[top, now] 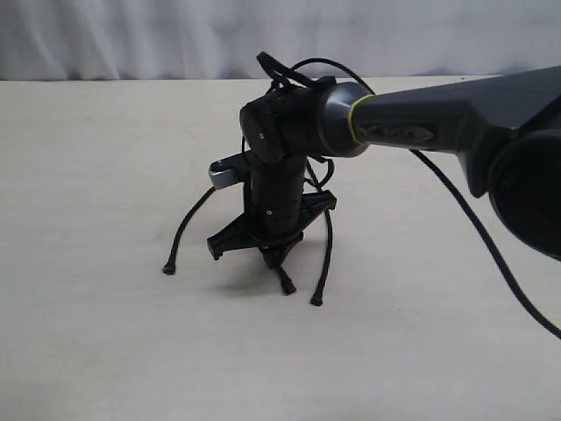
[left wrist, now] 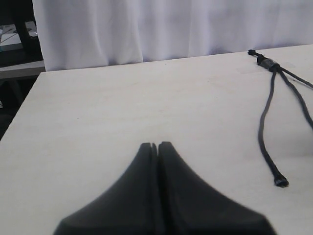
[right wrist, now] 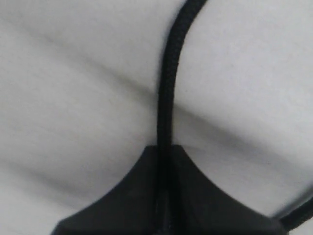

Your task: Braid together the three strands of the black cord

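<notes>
The left gripper (left wrist: 157,145) is clenched shut on nothing, hovering over the table (left wrist: 98,112) well apart from the cord (left wrist: 268,63). The cord lies mid-table under the right gripper (top: 275,258): left strand (top: 186,230) fans out left of it, middle strand (right wrist: 167,88) is pinched tight in its jaws, right strand (top: 327,254) curves down just right of it.

Right arm (top: 438,114) reaching in from the right, wrist bent down, right gripper (top: 279,257) pointing downward, apparently pinching one strand (right wrist: 167,93), left gripper (left wrist: 157,145) fingers pressed together, empty.
</notes>
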